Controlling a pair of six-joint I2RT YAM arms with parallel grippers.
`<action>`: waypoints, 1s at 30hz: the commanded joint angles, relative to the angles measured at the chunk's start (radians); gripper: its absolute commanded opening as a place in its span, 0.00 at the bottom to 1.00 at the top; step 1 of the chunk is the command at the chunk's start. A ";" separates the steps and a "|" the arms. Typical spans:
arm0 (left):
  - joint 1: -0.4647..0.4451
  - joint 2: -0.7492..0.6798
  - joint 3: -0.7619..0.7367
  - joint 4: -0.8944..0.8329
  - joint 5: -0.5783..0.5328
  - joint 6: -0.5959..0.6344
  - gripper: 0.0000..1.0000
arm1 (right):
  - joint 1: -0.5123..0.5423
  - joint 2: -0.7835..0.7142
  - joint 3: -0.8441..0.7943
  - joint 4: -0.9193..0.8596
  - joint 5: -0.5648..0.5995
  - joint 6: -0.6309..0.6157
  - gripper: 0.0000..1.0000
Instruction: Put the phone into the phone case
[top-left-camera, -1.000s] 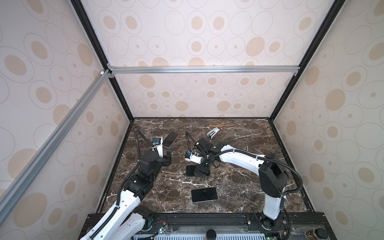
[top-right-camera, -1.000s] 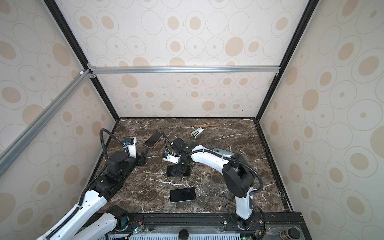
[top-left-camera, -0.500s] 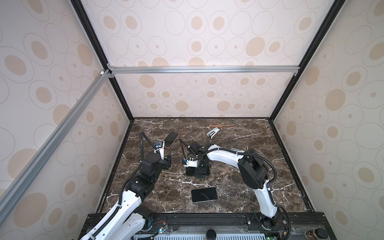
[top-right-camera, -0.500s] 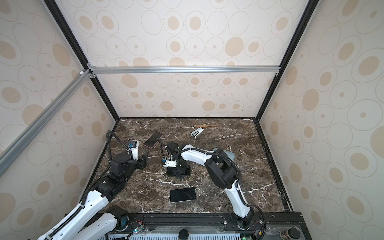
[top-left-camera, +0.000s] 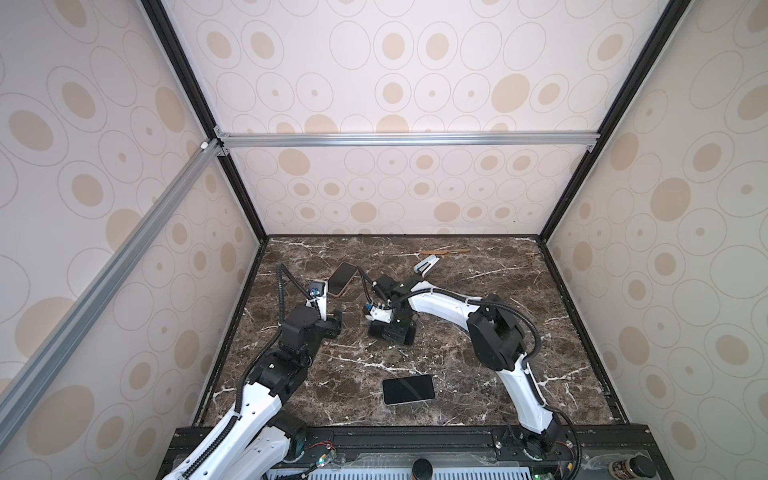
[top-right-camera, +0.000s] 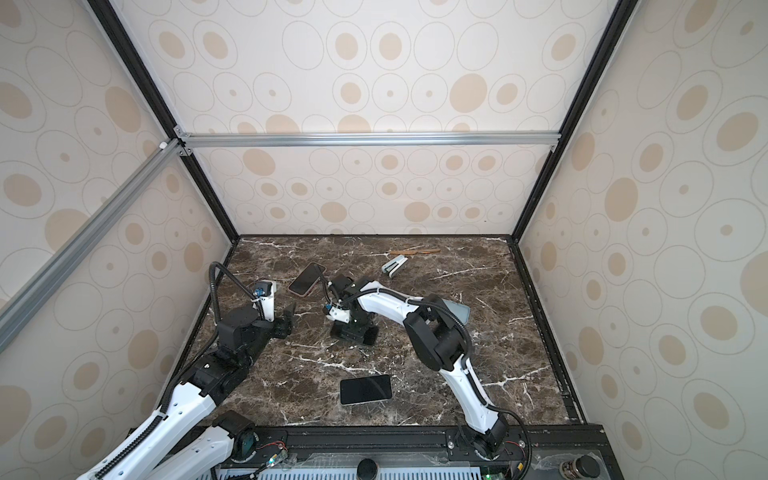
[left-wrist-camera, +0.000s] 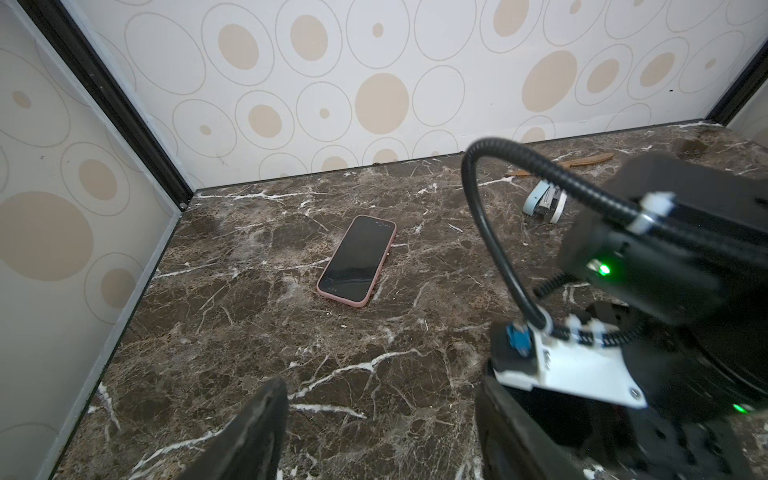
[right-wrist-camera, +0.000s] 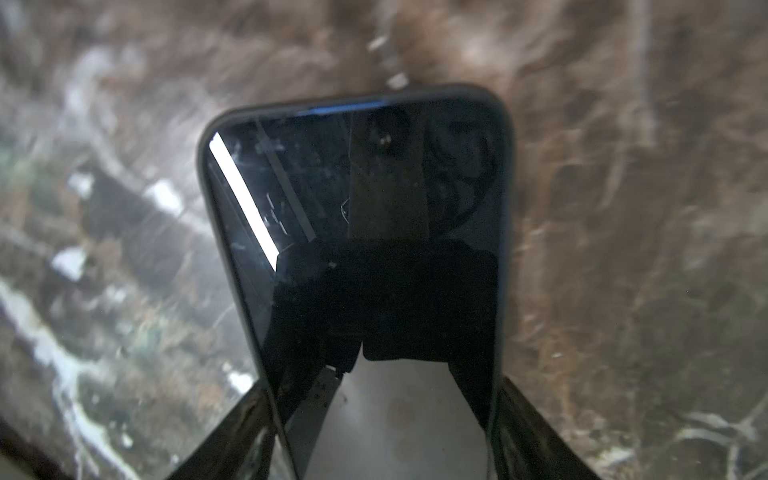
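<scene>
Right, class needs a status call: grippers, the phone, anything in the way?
Left gripper open, empty, hovering. Right gripper astride dark phone flat on table, grip unconfirmed. Pink-cased phone and white-edged phone lie apart; nothing blocking.

no text, brand, number or sign can be read. a small dark mark on the white camera bracket (left-wrist-camera: 582, 370) is too blurred to make out. the screens of the pink-cased phone (left-wrist-camera: 357, 259), the dark-rimmed phone (right-wrist-camera: 374, 187) and the white-edged phone (top-left-camera: 408, 389) show no writing.
</scene>
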 joint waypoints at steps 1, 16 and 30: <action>0.012 -0.008 0.027 -0.008 -0.011 0.010 0.71 | -0.054 0.129 0.127 -0.032 0.078 0.266 0.63; 0.045 -0.014 0.030 -0.007 0.001 -0.001 0.71 | -0.164 0.324 0.405 0.027 0.249 0.814 0.64; 0.060 -0.018 0.029 -0.004 0.005 -0.007 0.71 | -0.172 0.234 0.524 0.001 0.094 0.794 0.93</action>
